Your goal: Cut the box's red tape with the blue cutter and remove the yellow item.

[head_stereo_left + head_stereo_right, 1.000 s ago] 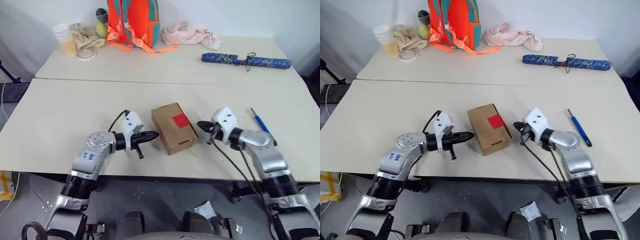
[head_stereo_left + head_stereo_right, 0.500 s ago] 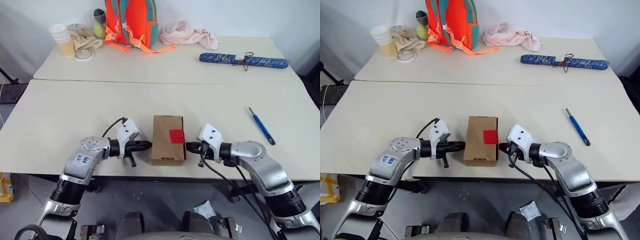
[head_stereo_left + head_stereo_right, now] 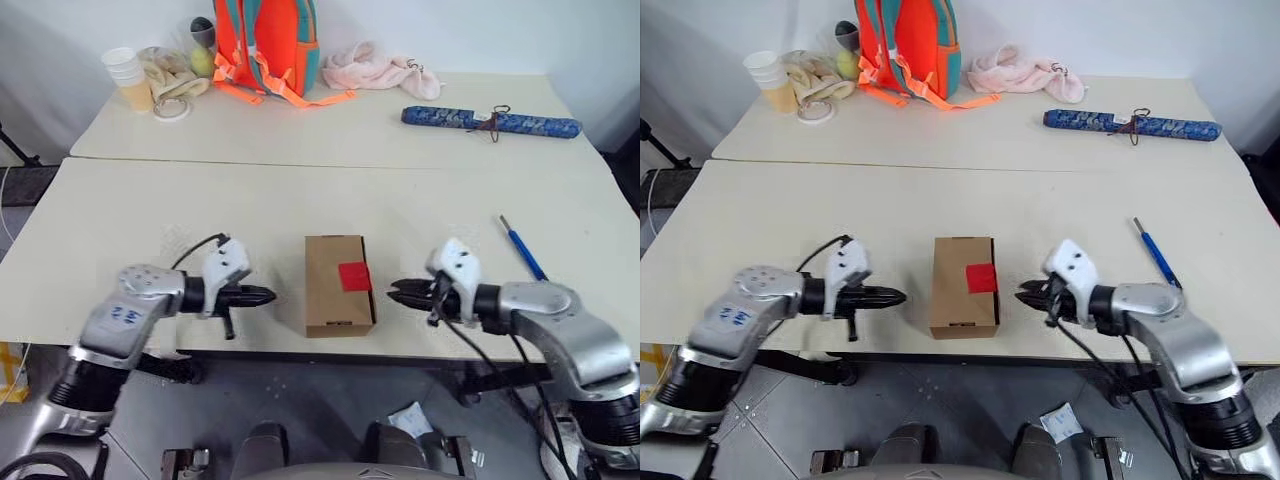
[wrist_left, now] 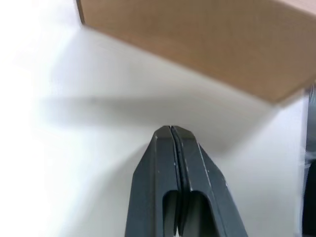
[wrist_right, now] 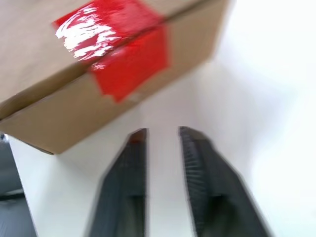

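The brown box (image 3: 338, 285) stands closed near the table's front edge, square to it. Its red tape (image 3: 355, 276) covers the seam on the top and runs down the right side (image 5: 126, 52). To the box's left my left gripper (image 3: 262, 296) is shut and empty, a short gap away, pointing at the box's side (image 4: 207, 44). On the right my right gripper (image 3: 394, 291) points at the taped side, its fingers (image 5: 133, 168) a little apart with nothing between them. The blue cutter (image 3: 522, 248) lies on the table at the right. The yellow item is partly in view at the far left, below the table top.
At the back of the far table stand an orange backpack (image 3: 266, 42), a pink cloth (image 3: 380, 68), a long blue patterned roll (image 3: 490, 121), stacked cups (image 3: 127, 76) and other clutter. Table top lies bare around the box.
Both grippers have drawn back from the box's sides, the left one to the left, the right one to the right. The right gripper's fingers have parted. The box now sits square.
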Robot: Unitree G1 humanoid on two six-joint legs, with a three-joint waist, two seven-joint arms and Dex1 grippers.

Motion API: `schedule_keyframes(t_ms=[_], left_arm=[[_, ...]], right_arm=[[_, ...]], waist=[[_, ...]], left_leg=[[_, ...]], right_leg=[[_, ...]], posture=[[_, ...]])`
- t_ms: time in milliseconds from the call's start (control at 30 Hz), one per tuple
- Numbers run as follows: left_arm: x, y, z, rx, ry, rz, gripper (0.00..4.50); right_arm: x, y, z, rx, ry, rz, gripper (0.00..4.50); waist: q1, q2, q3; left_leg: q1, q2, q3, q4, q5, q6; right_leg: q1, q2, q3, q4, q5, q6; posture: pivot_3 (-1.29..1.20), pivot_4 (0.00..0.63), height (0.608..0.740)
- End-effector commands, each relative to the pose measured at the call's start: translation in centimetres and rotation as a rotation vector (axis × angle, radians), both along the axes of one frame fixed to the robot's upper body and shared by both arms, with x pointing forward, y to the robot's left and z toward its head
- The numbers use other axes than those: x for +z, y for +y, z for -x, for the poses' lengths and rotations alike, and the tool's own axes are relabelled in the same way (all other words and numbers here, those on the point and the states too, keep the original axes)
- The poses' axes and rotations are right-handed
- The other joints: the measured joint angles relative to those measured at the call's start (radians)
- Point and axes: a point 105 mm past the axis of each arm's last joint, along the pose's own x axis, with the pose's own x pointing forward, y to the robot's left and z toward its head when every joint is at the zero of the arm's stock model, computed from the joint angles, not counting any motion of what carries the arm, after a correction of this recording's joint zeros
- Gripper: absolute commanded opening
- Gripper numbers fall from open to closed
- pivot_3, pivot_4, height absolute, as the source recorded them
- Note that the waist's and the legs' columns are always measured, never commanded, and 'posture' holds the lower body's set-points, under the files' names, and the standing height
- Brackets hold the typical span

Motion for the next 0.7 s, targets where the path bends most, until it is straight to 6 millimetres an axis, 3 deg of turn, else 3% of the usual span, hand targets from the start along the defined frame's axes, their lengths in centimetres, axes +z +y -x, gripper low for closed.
schedule_keyframes(t_ms=[33,133,233,267,467,700], left_arm=[[4.1,-1.8,0.7,-0.147,-0.057,0.094,0.00],[6.8,-4.9,-0.1,-0.200,-0.125,0.195,0.00],[6.8,-6.9,-0.7,-0.223,-0.139,0.202,0.00],[6.3,-7.5,-1.1,-0.225,-0.139,0.188,0.00],[4.1,-9.2,-2.2,-0.233,-0.160,0.112,0.00],[3.1,-9.4,-2.6,-0.236,-0.168,0.100,0.00]], right_arm=[[2.5,0.3,0.7,-0.008,0.065,-0.085,2.22],[3.4,1.4,1.4,0.009,0.186,-0.178,3.29],[3.8,2.4,1.3,0.001,0.236,-0.211,4.32],[3.8,2.7,1.2,-0.004,0.242,-0.216,4.46],[2.4,3.2,0.4,-0.080,0.259,-0.189,4.46],[1.1,2.7,-0.4,-0.133,0.268,-0.166,4.46]], waist=[[0.005,0.000,0.000],[0.013,0.000,0.000],[0.004,0.000,0.000],[0.002,0.000,0.000],[-0.004,0.000,0.000],[0.002,0.000,0.000]], left_leg=[[0.000,0.000,0.000,0.000,0.000,0.000],[0.000,0.000,0.000,0.001,0.000,0.000],[0.000,0.000,0.000,0.001,0.000,0.000],[0.000,0.000,0.000,0.001,0.000,0.000],[0.000,0.000,0.000,0.000,0.000,0.000],[0.000,0.000,0.000,0.000,0.000,0.000]], right_leg=[[0.000,0.000,0.000,0.000,0.000,0.000],[0.001,0.000,0.000,0.000,0.000,0.000],[0.001,0.000,0.000,0.001,0.000,0.000],[0.001,0.000,0.000,0.002,0.000,0.000],[-0.001,0.000,0.000,0.003,0.000,0.000],[-0.001,0.000,0.000,0.003,0.000,0.000]], posture=[[0.00,0.150,0.740],[0.00,0.150,0.740],[0.00,0.150,0.740],[0.00,0.150,0.740],[0.00,0.150,0.740],[0.00,0.150,0.740]])
